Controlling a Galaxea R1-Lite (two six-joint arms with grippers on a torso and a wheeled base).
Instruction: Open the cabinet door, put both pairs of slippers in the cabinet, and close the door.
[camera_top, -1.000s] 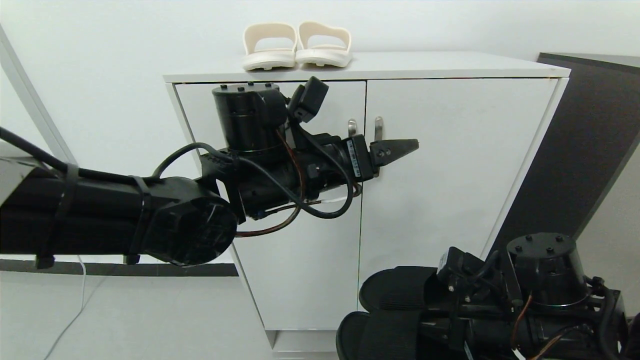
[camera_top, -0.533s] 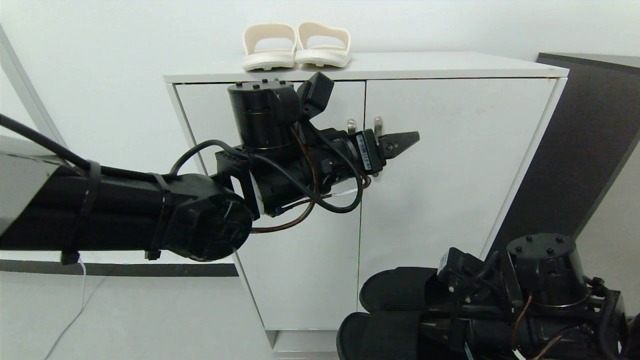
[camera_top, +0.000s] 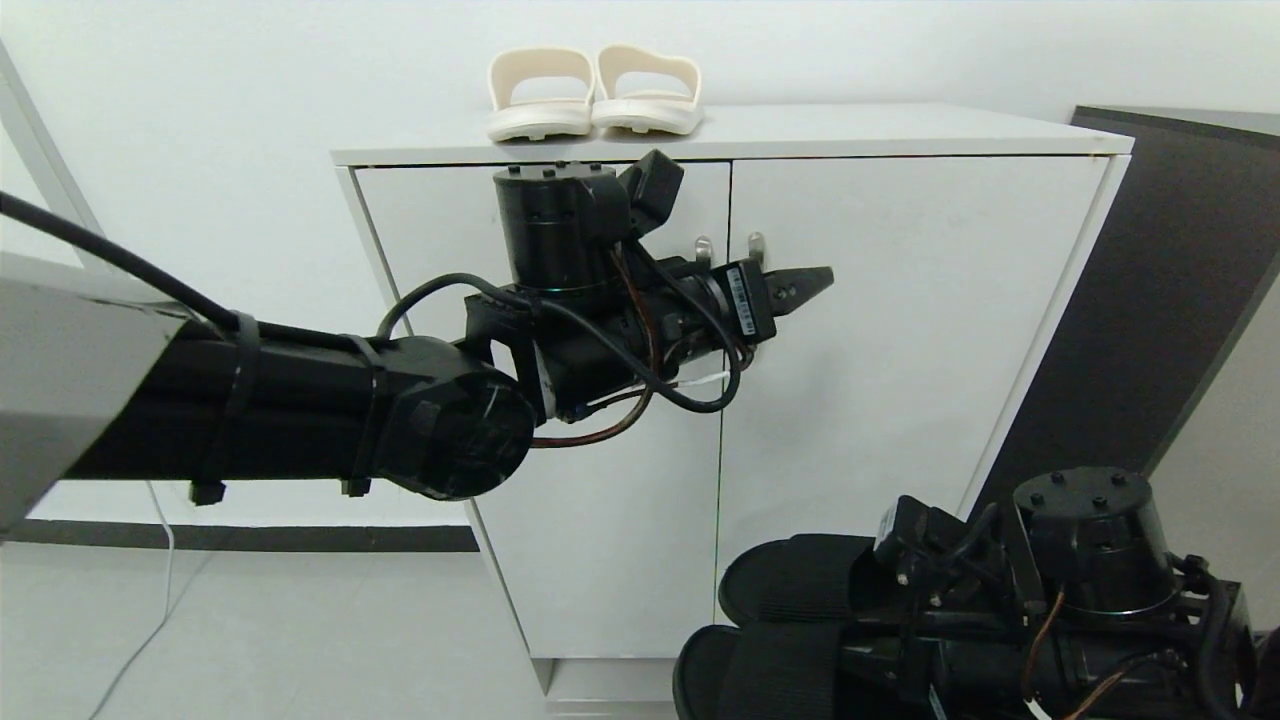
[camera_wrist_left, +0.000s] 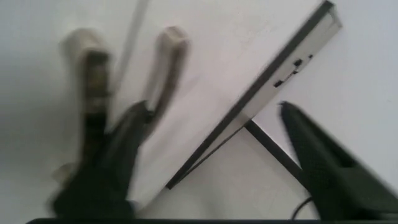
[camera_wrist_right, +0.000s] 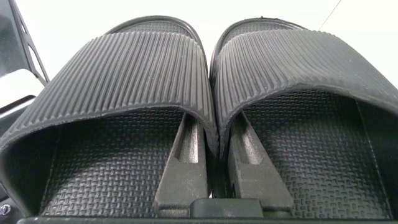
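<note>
The white cabinet (camera_top: 900, 330) stands with both doors shut, its two metal handles (camera_top: 757, 246) side by side at the centre seam. A cream pair of slippers (camera_top: 592, 92) rests on its top. My left gripper (camera_top: 800, 285) is at handle height, just in front of the right door. In the left wrist view the left gripper (camera_wrist_left: 211, 107) is open, one finger (camera_wrist_left: 118, 155) close to the blurred handles (camera_wrist_left: 169, 53). Low at the right, the black pair of slippers (camera_top: 790, 600) hangs from my right gripper (camera_wrist_right: 214, 124), shut on the two adjoining straps.
A dark panel (camera_top: 1180, 280) stands against the cabinet's right side. A white wall runs behind, with a dark baseboard strip (camera_top: 250, 538) at the left. A thin cable (camera_top: 150, 620) lies on the pale floor at the lower left.
My left arm has moved forward, bringing its gripper closer to the handles. The right arm and the black slippers have kept still.
</note>
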